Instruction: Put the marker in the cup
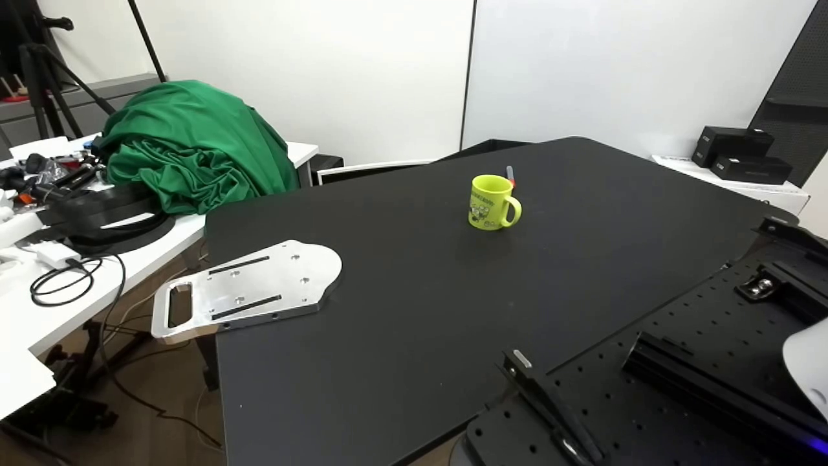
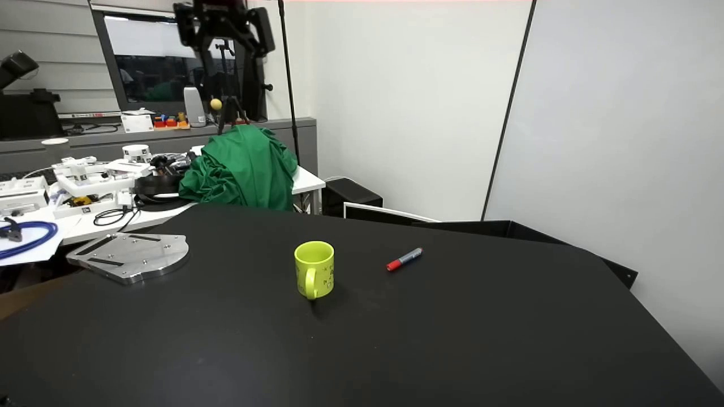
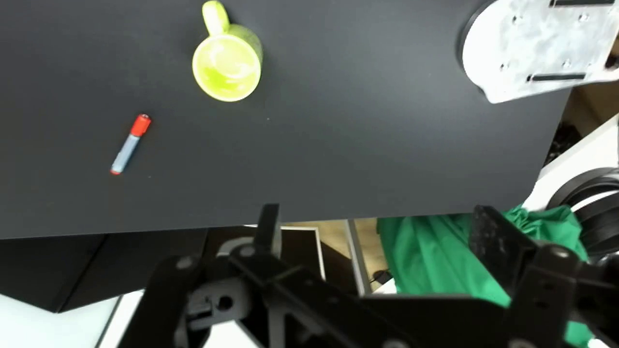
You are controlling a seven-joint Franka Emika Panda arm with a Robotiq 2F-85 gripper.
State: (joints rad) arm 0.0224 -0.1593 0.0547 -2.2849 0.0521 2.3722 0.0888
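The marker is a grey-blue pen with a red cap. It lies flat on the black table in an exterior view and in the wrist view. In an exterior view the marker is partly hidden behind the cup. The yellow-green cup stands upright with its handle at the side, in both exterior views and in the wrist view. The marker lies beside the cup, apart from it. My gripper is raised high above the table. In the wrist view the gripper has its fingers wide apart, with nothing between them.
A silver metal plate lies at the table's edge, partly overhanging. A green cloth covers part of a cluttered white side table. Black rails are fixed by the robot's base. A white wall stands behind the table.
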